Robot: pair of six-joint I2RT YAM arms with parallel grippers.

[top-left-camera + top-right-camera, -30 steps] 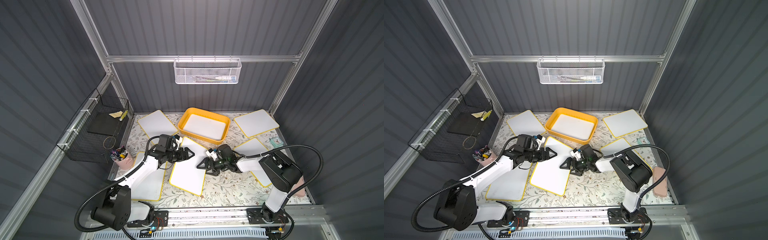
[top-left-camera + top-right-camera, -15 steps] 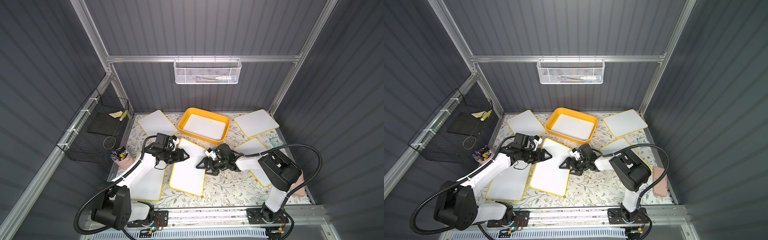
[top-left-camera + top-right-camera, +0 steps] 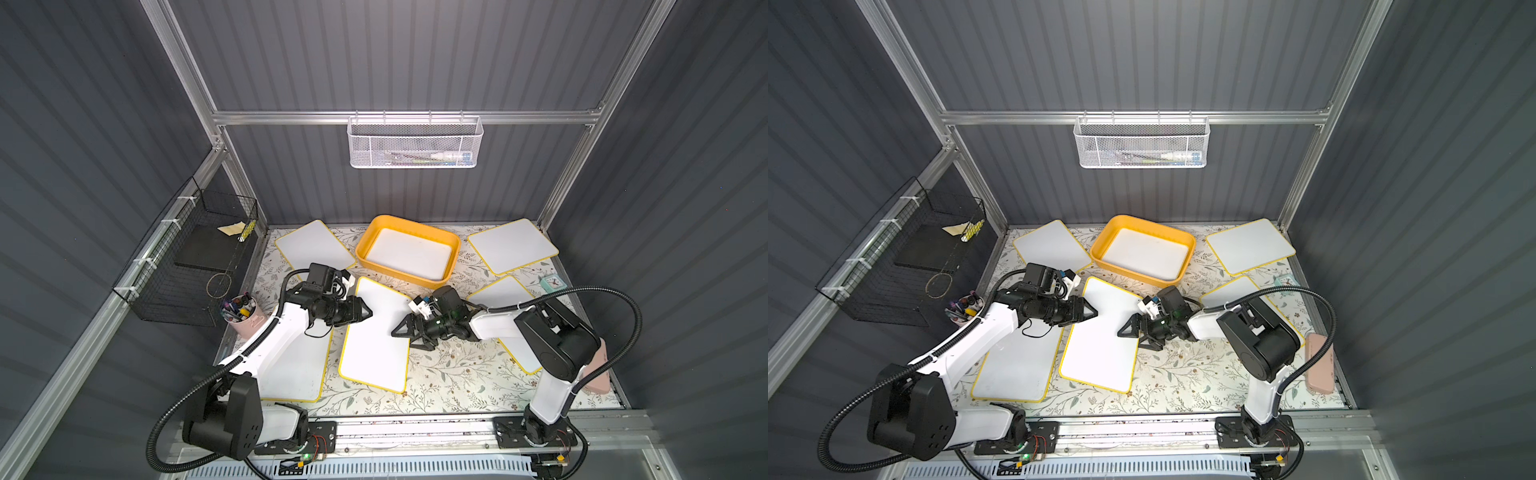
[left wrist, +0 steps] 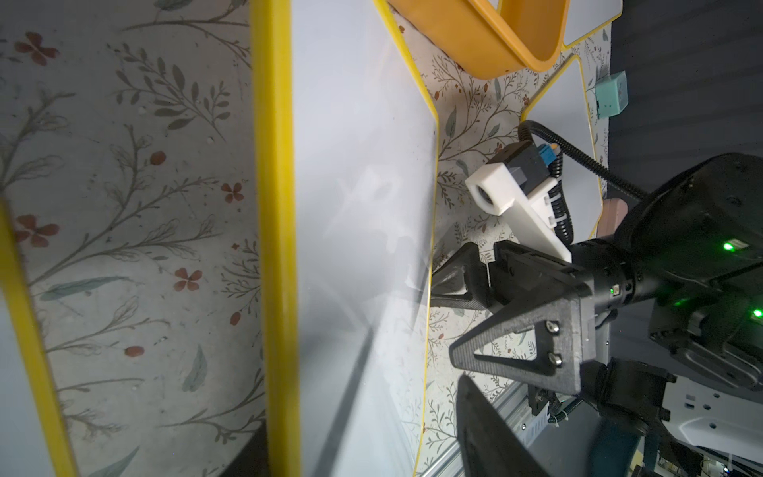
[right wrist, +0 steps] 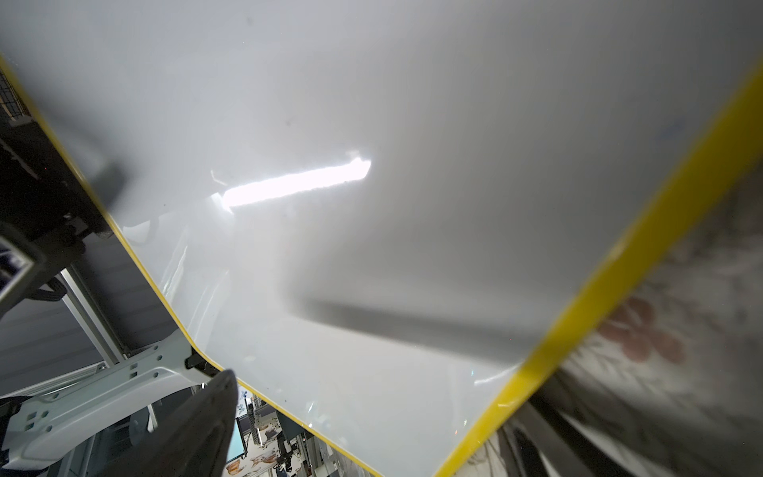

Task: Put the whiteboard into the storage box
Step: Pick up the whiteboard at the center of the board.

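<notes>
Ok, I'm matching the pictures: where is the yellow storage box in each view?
In a top view: storage box, back centre.
In a top view: storage box, back centre too.
Left wrist: storage box, cropped, past the middle whiteboard.
Right wrist: not in it.
Shared landmark: the middle whiteboard, in all four.

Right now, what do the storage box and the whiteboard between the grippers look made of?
Storage box: likely moulded plastic, matte yellow-orange, rounded corners, rolled rim. Whiteboard: glossy white face showing bright glare, thin yellow edging; core unclear.
</notes>
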